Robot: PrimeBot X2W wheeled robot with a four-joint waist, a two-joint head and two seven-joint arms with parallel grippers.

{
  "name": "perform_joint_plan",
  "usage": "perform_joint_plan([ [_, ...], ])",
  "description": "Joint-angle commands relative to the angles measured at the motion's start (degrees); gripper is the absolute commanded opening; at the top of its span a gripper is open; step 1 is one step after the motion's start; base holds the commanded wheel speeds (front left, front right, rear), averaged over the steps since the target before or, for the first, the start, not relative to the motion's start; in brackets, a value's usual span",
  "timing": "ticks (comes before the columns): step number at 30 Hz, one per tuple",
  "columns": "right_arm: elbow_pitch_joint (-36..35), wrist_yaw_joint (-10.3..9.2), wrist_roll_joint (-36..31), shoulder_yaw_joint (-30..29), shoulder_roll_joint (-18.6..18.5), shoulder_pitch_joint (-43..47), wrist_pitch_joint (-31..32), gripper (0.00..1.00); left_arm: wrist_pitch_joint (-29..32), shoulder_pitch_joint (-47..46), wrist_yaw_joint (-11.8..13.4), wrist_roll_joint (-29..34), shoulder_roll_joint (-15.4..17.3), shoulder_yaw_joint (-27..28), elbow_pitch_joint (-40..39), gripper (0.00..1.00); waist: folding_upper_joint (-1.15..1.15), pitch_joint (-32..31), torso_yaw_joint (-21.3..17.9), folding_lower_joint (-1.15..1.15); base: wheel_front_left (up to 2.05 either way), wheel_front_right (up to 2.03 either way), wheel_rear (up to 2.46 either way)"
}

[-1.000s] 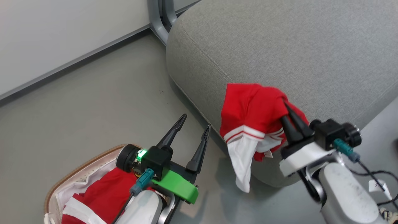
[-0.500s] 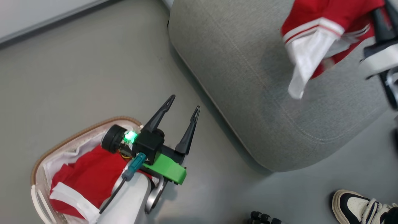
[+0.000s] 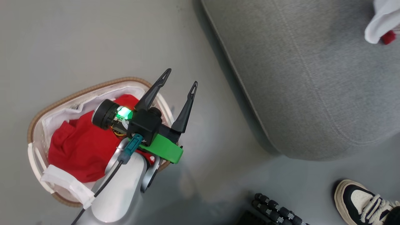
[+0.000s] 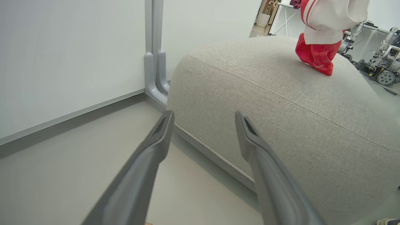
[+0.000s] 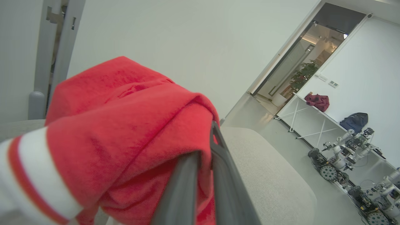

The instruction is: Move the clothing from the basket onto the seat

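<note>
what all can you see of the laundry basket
The basket is oval, with cream-white plastic-looking walls, a brown woven-look rim and a slotted side handle. It stands upright on the grey floor, apart from the seat. A white liner drapes inside, and a bunched red garment lies in it. The open left gripper hangs over its edge; contact is unclear.

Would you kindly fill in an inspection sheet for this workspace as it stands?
Surface: smooth grey floor.
Job's things: red garment hangs over the seat; second garment lies in the basket.
Clutter: a person's shoe, a black ribbed part.
Grippers: left gripper open by the basket; right gripper shut on the red garment.
Cables: black lead with teal plug at left wrist.
Surroundings: white wall, other robots, table with bags.
</note>
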Motion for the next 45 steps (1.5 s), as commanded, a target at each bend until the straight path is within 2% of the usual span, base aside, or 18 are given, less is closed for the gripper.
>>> perform_joint_plan([
  [1,0.66,-0.1,-1.07,-2.06,0.69,-0.55,-0.25,0.0,-0.01,-1.01,-0.2,0.23,0.15,0.05,-0.15,1.0,0.0,4.01,3.74,0.0,0.0,0.0,0.0],
  [3,2.65,-0.1,-3.59,-4.58,2.72,1.01,-0.21,0.0,-0.01,-1.31,-0.2,0.44,0.1,0.77,-0.26,1.0,0.0,4.98,4.26,0.0,0.0,0.0,0.0],
  [4,3.11,-0.1,-4.11,-5.26,3.36,1.61,-0.21,0.27,-0.01,-1.2,-0.2,0.55,0.2,0.98,-0.24,1.0,0.0,5.15,4.31,0.0,0.0,0.0,0.0],
  [5,4.11,-0.1,-4.51,-5.96,4.13,2.22,-0.2,1.0,-0.01,-1.02,-0.2,0.66,0.25,1.17,-0.17,1.0,0.0,5.27,4.35,0.0,0.0,0.0,0.0],
  [10,4.69,-0.1,-4.54,-8.68,8.47,6.1,-0.2,1.0,-0.01,-0.51,-0.2,0.37,-0.08,2.45,0.24,1.0,0.0,4.88,4.65,0.0,0.0,0.0,0.0],
  [14,3.19,-0.1,-3.32,-10.6,11.5,12.51,-0.2,1.0,0.0,-0.2,-0.2,0.27,-0.82,3.61,0.77,1.0,0.0,3.24,5.14,0.0,0.0,0.0,0.0],
  [21,-2.28,-0.1,-0.85,-9.18,15.56,23.6,-0.21,1.0,0.0,2.47,-0.2,0.01,-1.41,6.47,1.6,1.0,0.0,-1.55,5.79,0.0,0.0,0.0,0.0],
  [26,-6.57,-0.09,-0.23,-4.66,17.56,30.65,-0.2,1.0,0.0,5.52,0.04,-0.63,-2.4,9.5,1.61,1.0,0.0,-5.72,7.25,0.0,0.0,0.0,0.0],
  [32,-9.18,-0.09,2.02,1.95,20.47,34.42,-0.2,1.0,0.0,8.87,0.71,-1.22,-3.09,13.17,1.4,1.0,0.0,-10.12,10.57,0.0,0.0,0.0,0.0],
  [40,-12.83,-0.09,3.16,11.4,21.43,33.16,-0.2,1.0,0.0,12.06,2.68,-4.07,-3.31,16.61,2.6,1.0,0.0,-14.46,16.13,0.0,0.0,0.0,0.0],
  [45,-15.02,-0.09,3.14,13.17,21.47,33.03,-0.2,1.0,0.0,13.01,4.76,-5.64,-3.31,18.69,2.72,1.0,0.0,-16.08,19.67,0.0,0.0,0.0,0.0],
])
